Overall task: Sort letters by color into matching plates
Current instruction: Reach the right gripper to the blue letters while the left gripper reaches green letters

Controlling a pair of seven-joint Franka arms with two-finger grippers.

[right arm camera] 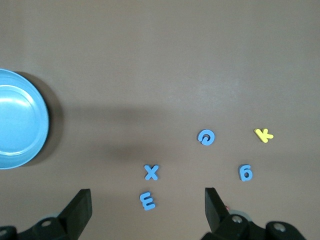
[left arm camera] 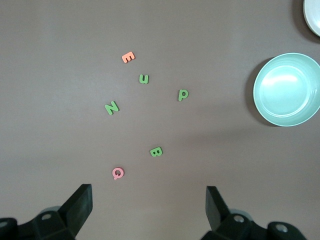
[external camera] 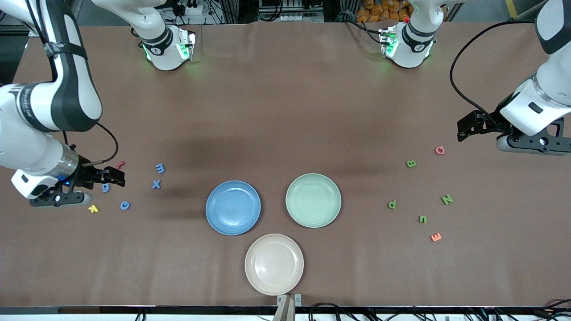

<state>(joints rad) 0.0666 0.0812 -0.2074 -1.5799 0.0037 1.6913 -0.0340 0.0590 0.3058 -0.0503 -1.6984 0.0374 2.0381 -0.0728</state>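
Observation:
A blue plate [external camera: 233, 207] and a mint green plate [external camera: 313, 200] sit side by side mid-table, both empty. Blue letters m [external camera: 159, 168], x [external camera: 156, 183], g [external camera: 105, 187] and c [external camera: 125, 205] lie toward the right arm's end. My right gripper [external camera: 117, 177] hangs open over the table beside the g, holding nothing; its wrist view shows the m [right arm camera: 147, 200] between its fingers' lines. Green letters B [external camera: 411, 163], p [external camera: 391, 204], N [external camera: 447, 199] and u [external camera: 422, 219] lie toward the left arm's end. My left gripper [external camera: 464, 129] hovers open and empty beside them.
A beige-pink plate [external camera: 274, 264] lies nearer the front camera than the other two. A yellow k [external camera: 93, 208] and a red letter [external camera: 120, 164] lie among the blue ones. A pink Q [external camera: 440, 150] and an orange E [external camera: 436, 236] lie among the green ones.

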